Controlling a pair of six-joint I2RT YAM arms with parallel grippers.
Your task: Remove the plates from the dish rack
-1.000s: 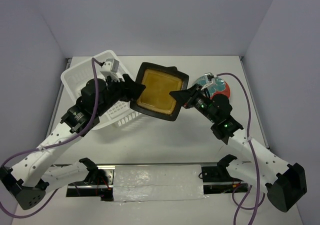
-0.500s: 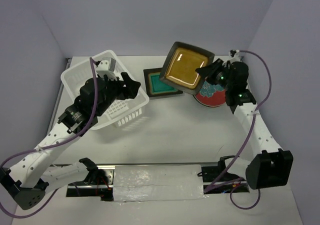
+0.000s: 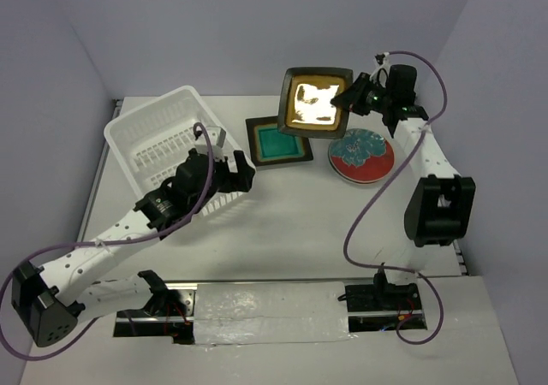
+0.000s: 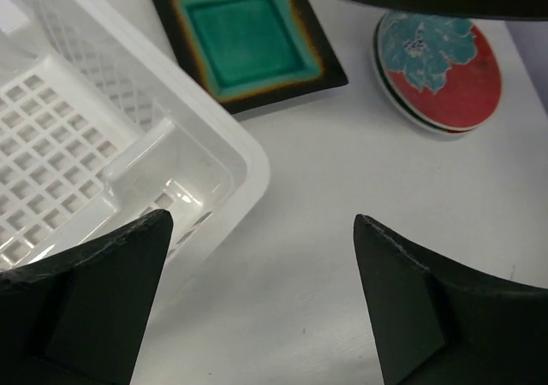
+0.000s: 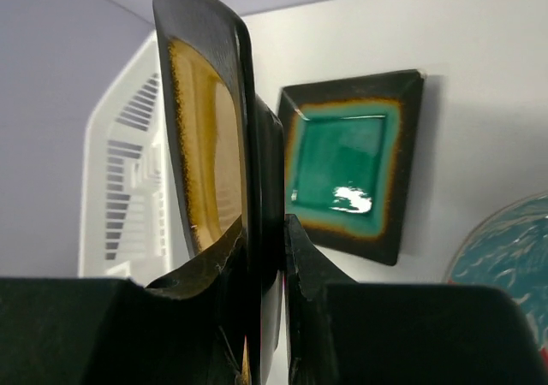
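1. Two square plates and a stack of round ones are in view, and all are outside the dish rack [image 3: 163,145].
2. The amber-centred square plate [image 3: 317,103] is off the bench [image 3: 291,222], held in the air over its far side with its face tilted up towards the top camera. From there it overlaps the far corner of the teal plate.
3. The teal-centred square plate [image 3: 279,141] lies flat on the bench just right of the rack. The round red floral plate [image 3: 361,156] lies flat on top of the stack to its right, apart from it.
4. The single white rack sits on the far-left part of the bench.
5. The right tool [image 3: 341,103] is clamped on the dark rim of the amber plate. In the right wrist view its fingers [image 5: 300,257] pinch the edge from both sides, the plate standing edge-on.
6. The right arm rises along the right side of the bench, its elbow high and its wrist turned left towards the plate.
7. The left tool [image 3: 240,173] stands wide open with nothing between its fingers [image 4: 86,299]. It hovers at the rack's near-right corner, pointing towards the plates.
8. The left arm stretches diagonally from the near-left corner, low over the bench.
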